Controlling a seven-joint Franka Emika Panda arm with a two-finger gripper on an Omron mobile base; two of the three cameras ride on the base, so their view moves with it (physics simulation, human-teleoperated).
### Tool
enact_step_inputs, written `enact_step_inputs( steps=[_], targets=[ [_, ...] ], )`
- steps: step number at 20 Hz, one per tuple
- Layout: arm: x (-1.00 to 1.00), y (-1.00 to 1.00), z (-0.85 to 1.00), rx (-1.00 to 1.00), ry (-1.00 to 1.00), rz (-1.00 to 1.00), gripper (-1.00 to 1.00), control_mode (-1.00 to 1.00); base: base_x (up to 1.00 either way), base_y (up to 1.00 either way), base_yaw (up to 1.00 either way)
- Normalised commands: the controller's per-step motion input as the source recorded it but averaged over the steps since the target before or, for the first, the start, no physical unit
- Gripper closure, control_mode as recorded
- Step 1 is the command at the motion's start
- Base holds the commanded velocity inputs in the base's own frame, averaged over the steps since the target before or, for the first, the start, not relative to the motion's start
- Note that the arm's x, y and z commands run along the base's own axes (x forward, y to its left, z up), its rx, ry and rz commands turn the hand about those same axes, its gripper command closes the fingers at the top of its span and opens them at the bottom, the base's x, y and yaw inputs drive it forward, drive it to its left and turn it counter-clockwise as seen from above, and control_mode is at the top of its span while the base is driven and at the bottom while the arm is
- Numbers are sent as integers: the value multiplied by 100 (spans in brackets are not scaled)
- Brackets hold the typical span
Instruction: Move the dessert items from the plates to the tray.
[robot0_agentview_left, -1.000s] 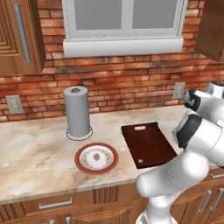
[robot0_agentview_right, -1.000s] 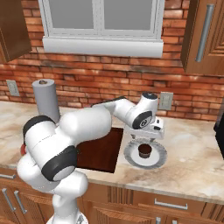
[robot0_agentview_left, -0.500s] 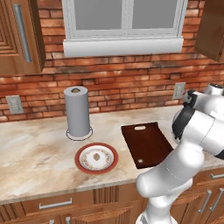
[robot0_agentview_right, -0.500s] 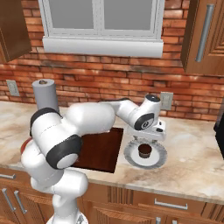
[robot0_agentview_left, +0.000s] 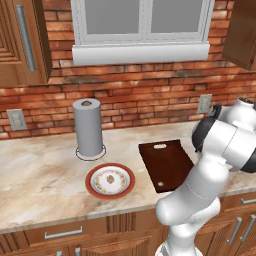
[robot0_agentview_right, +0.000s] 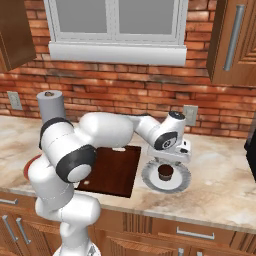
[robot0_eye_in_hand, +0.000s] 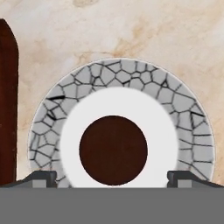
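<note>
A dark brown cupcake-like dessert (robot0_eye_in_hand: 113, 150) sits in the middle of the pale plate (robot0_eye_in_hand: 183, 105), which has a cracked grey rim. My gripper (robot0_eye_in_hand: 113, 178) hangs open straight above it, one fingertip (robot0_eye_in_hand: 41, 177) on each side of the cupcake and clear of it. From the right base view the gripper (robot0_agentview_right: 171, 160) hovers just over the cupcake (robot0_agentview_right: 165, 172) on the plate (robot0_agentview_right: 150, 181), to the right of the tray (robot0_agentview_right: 112, 167). A small pale tan piece (robot0_agentview_left: 160, 183) lies on the tray (robot0_agentview_left: 167, 162) near its front edge. The red-rimmed plate (robot0_agentview_left: 91, 184) lies left of the tray.
A grey paper-towel cylinder (robot0_agentview_left: 88, 129) stands behind the red-rimmed plate. The brick wall with an outlet (robot0_agentview_right: 189, 116) runs along the back of the marble counter (robot0_agentview_left: 40, 175). The counter's front edge is close to both plates.
The hand has come down a little over the pale plate and the arm's elbow has shifted. The jaws stay open and the cupcake has not moved.
</note>
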Motion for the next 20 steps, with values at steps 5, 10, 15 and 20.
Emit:
enact_step_inputs(
  steps=[5,10,15,20],
  targets=[
    [2,-6,-25,0,0,0,-100,-100,0,0,0],
    [5,0,-24,0,0,0,-100,-100,0,0,0],
    [3,0,-24,0,0,0,-100,-100,0,0,0],
    [1,0,-19,0,0,0,-100,-100,0,0,0]
  ],
)
